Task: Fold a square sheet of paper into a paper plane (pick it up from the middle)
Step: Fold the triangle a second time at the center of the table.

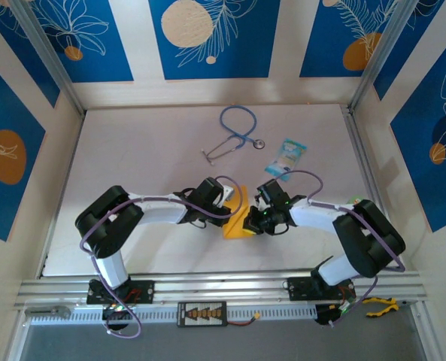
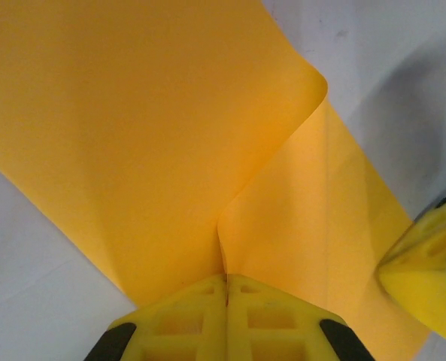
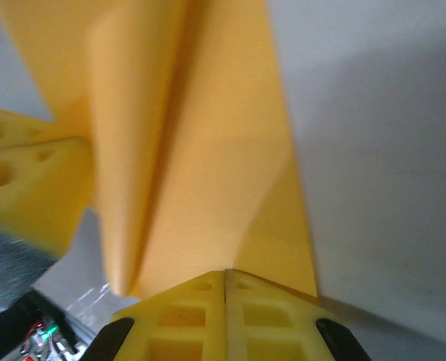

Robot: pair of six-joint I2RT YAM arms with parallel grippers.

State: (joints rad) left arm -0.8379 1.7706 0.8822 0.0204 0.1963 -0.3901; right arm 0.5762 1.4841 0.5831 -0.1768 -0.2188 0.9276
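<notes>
White worktop [image 1: 147, 165] lies under the part-folded orange paper sheet [image 2: 132, 135]; my left claw [image 2: 226, 280] and right claw [image 3: 225, 274] each pinch its edge from opposite sides.

1 camera looks down from above; 2 wrist cameras closely face the same sheet of paper [image 2: 155, 128].

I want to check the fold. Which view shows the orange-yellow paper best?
Left wrist: the paper spreads wide, its curled fold plain, pinched by the left gripper. Right wrist shows it close but blurred; top external shows a small distant patch.
</notes>
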